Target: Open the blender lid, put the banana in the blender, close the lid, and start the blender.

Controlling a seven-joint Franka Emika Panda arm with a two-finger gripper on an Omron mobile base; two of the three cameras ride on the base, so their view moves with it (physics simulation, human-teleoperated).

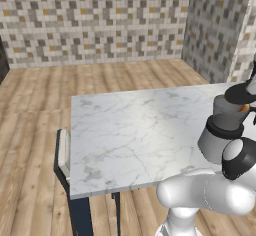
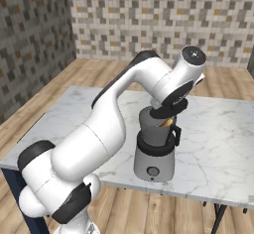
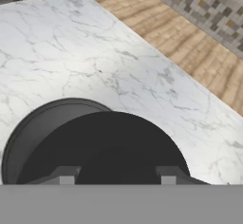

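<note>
One blender point(image 2: 154, 151) stands on the marble table point(image 2: 218, 144). One banana point(image 2: 166, 123) lies inside the jar. The gripper point(image 3: 114, 176) grasps one blender lid point(image 3: 111, 149), offset toward 2 o'clock from the jar mouth.

From my remote seat, the marble table point(image 1: 125, 130) lies bare from nine o'clock round to twelve of the blender point(image 2: 155, 151), wide passage for a gripper there. Above the jar mouth, a black lid point(image 2: 168, 110) hangs tilted, blocking straight-down entry. A tiled wall point(image 1: 215, 25) stands well beyond, at one o'clock.
</note>
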